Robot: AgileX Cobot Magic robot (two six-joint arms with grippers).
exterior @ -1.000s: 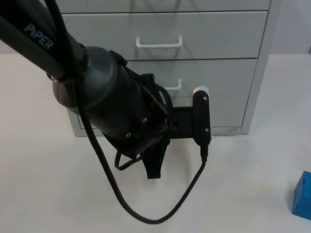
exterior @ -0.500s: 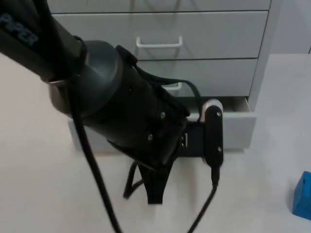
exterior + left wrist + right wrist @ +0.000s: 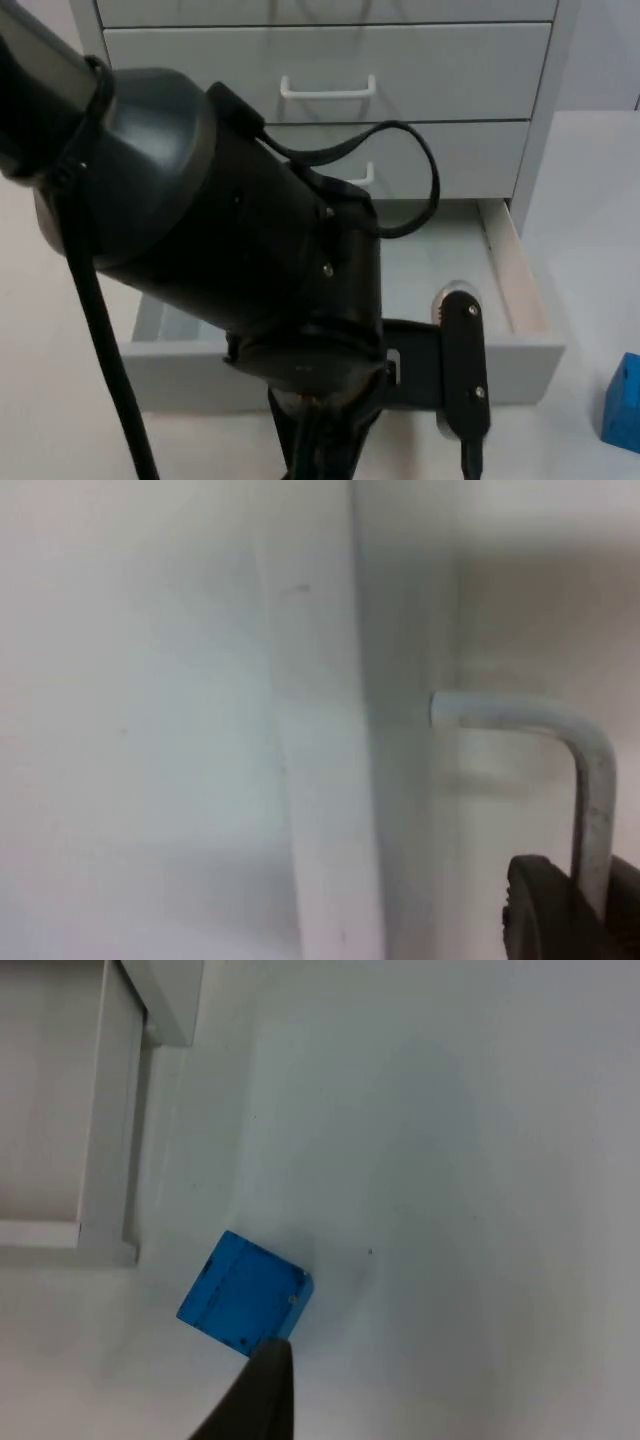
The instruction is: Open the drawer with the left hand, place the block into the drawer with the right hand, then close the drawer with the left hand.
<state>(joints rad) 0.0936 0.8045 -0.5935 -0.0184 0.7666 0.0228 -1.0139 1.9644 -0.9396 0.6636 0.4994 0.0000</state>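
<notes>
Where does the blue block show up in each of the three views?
Top view: the blue block sits on the white table at the picture's right edge, right of the open bottom drawer.
Left wrist view: not in it.
Right wrist view: it lies on the table beside the drawer's corner.
Shared landmark: the drawer's side wall.

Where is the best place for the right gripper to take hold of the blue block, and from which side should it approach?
Probably from above, closing the jaws across two opposite flat side faces of the blue block. It lies free on the white table, beside the open drawer and apart from it, so nothing crowds its sides. The right gripper hangs well above it; turning the wrist to match the block's rotated edges should help.
</notes>
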